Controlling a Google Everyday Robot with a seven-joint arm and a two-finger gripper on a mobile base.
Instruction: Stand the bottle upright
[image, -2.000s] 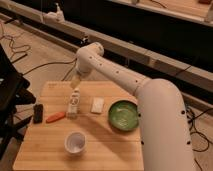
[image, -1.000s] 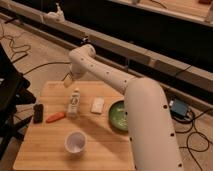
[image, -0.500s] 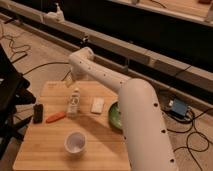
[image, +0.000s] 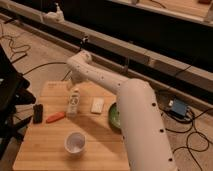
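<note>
**One bottle standing up, gripper at its cap end**

Item: bottle (image: 73, 102), whitish and slender. It appears to stand upright on the wooden table (image: 45, 156), cap up, base down.

Gripper (image: 71, 83): hangs near the cap, at the bottle's 12 o'clock. It is open; whether it is touching the bottle cannot be told.

Neighbours: orange carrot-shaped thing (image: 55, 117) just beside the base at 8 o'clock; white block (image: 97, 105) at 3 o'clock.

Hazards, as judged:
- The round body may tip over under an off-centre nudge.
- A hold on the narrow cap may slip as the bottle pivots.
- The carrot-shaped thing may foul the base.
- The slim foot may let it topple on release.

Markings: pale label with faint marks, nothing legible. No brand is readable.
</note>
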